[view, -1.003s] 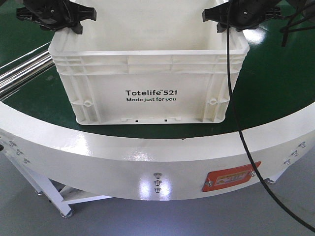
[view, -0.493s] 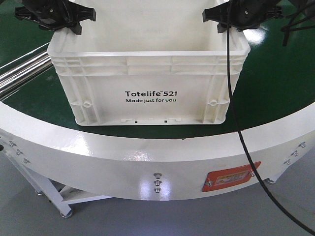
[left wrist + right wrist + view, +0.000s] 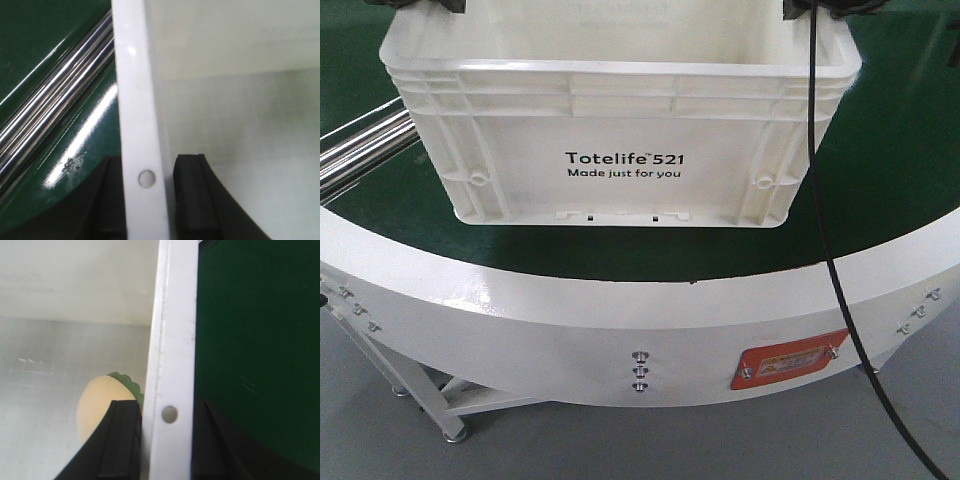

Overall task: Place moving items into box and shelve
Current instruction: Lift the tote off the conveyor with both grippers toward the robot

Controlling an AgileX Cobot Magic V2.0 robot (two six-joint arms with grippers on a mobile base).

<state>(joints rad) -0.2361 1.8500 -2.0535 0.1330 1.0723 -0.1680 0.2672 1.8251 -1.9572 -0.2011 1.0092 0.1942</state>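
Observation:
The box [image 3: 620,120], a white ribbed crate printed "Totelife 521", hangs between both arms over the green surface, its rim near the top of the front view. My left gripper [image 3: 145,165] is shut on the box's left rim [image 3: 135,100], one black finger [image 3: 107,200] outside and one inside. My right gripper [image 3: 167,407] is shut on the right rim [image 3: 172,330] in the same way. Inside the box lies a yellow plush ball [image 3: 100,400] with a green leaf [image 3: 131,385], partly hidden by my right inner finger. Only black scraps of the left gripper [image 3: 420,5] and right gripper [image 3: 820,8] show in the front view.
Shiny steel rails [image 3: 360,150] run along the left of the green conveyor surface [image 3: 900,180]. A wide white curved rim [image 3: 620,310] with an orange plate [image 3: 790,360] borders it in front. A black cable [image 3: 820,200] hangs down past the box's right side.
The box has risen and come nearer the camera, looking larger. Both grippers went up with it and are now almost out of the top of the front view.

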